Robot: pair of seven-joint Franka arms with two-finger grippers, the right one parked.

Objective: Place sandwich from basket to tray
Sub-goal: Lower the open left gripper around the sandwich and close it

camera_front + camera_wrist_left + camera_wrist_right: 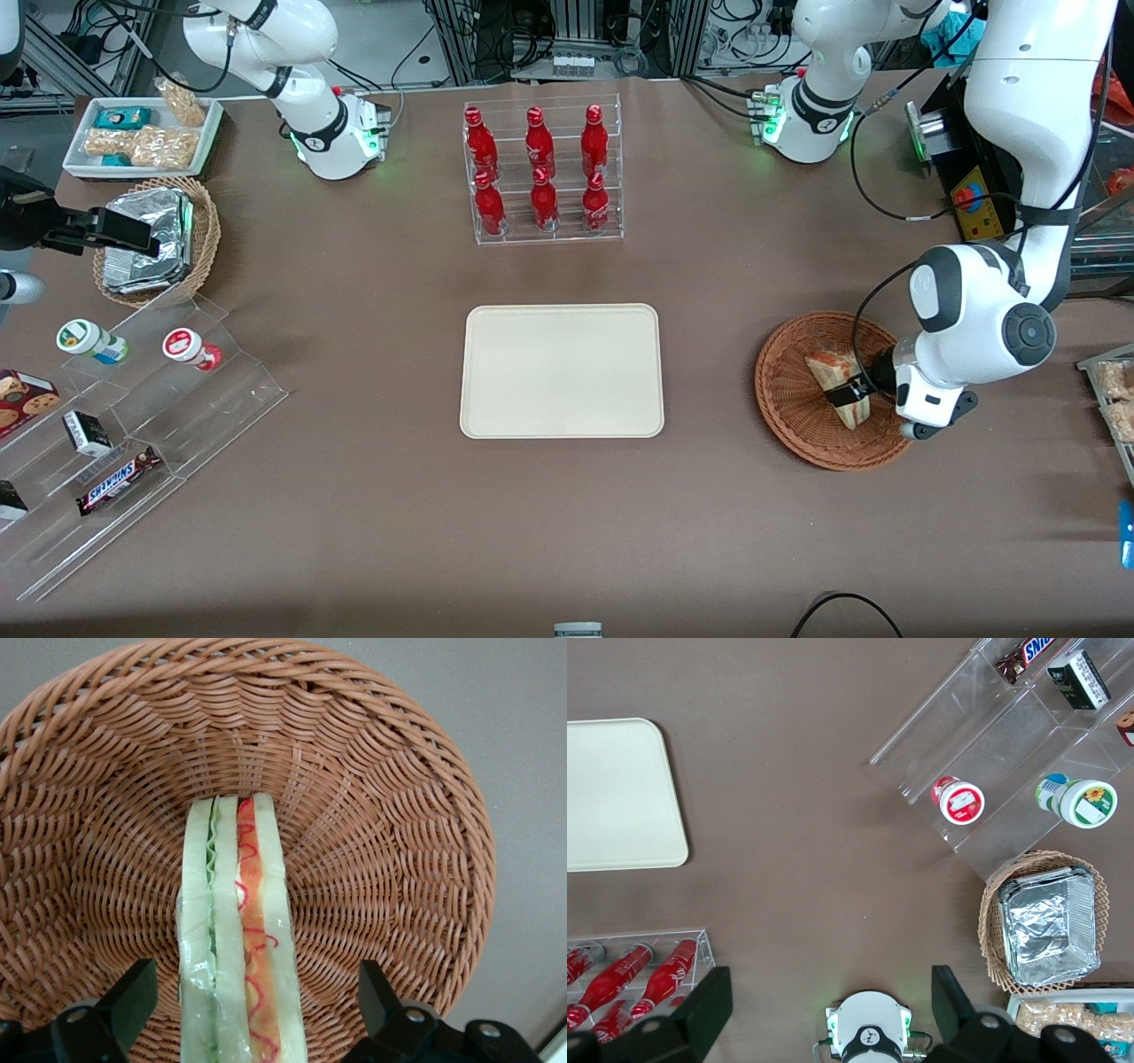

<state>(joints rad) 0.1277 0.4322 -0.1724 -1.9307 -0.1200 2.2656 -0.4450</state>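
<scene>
The sandwich, a white bread wedge with red, orange and green layers, lies in the reddish-brown wicker basket toward the working arm's end of the table. My left gripper is down inside the basket, open, with one black finger on each side of the sandwich. In the left wrist view the sandwich stands on edge between the fingers of the gripper, with a gap on both sides, over the basket's weave. The cream-beige tray lies flat at the table's middle, beside the basket; it also shows in the right wrist view.
A clear rack of red bottles stands farther from the front camera than the tray. Toward the parked arm's end are a tan basket with foil packets, a white snack tray and a clear stepped shelf with snacks.
</scene>
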